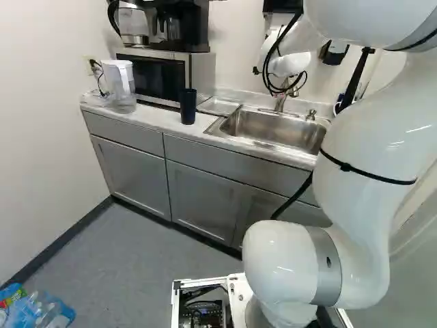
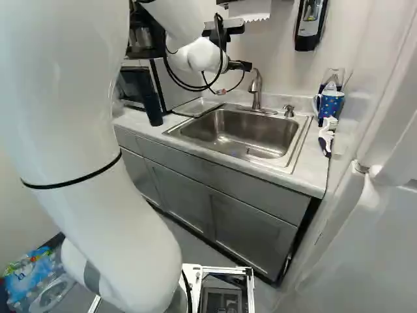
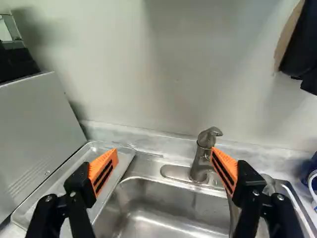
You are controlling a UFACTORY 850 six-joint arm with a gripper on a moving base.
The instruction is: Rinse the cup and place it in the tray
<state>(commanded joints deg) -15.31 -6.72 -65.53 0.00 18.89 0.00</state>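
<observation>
Judged at the opening step, fetching: tall dark cylindrical cup (image 1: 188, 107), upright on the pale worktop (image 1: 158, 120) at eleven o'clock in left base view, near the shallow metal tray (image 1: 219, 106). Black two-fingered claw (image 3: 164, 152) released, nothing between fingers. Next: swing toward eight o'clock in that view, lower, grip. In both base views but not wrist view: cup. Clearest in right base view: blue dotted mug (image 2: 331, 104).

Sink (image 2: 241, 134) in all three views, closest from the wrist
</observation>
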